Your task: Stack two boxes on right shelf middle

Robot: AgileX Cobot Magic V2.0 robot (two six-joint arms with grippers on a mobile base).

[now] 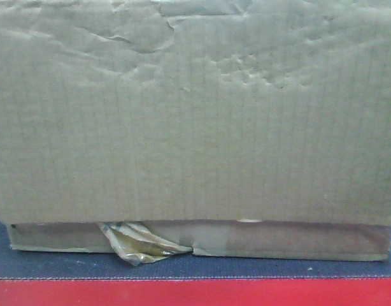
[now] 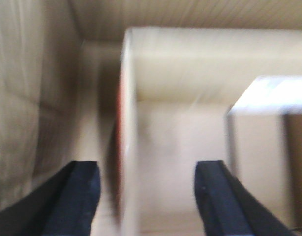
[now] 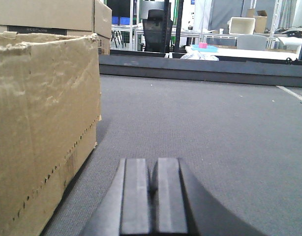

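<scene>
Your left hand [image 2: 146, 172] is released, fingers [image 2: 82, 196] astride a cardboard wall [image 2: 129, 123]; your right hand [image 3: 153, 169] is clenched, empty. The cardboard box [image 1: 195, 115] sits on the dark deck [image 3: 200, 128], so stacking seems not yet done

We note one tan box [image 1: 195, 115] filling the front view: corrugated cardboard, upright, its face dented toward 12 o'clock. Glossy brown tape [image 1: 144, 245] runs along its lower edge, torn and crumpled at 7 o'clock. In the right wrist view, a frayed box [image 3: 43, 128] stands at 9 o'clock on a grey deck [image 3: 200, 128]. An upper box [image 3: 47, 14] shows at 11 o'clock, higher and farther back.
</scene>
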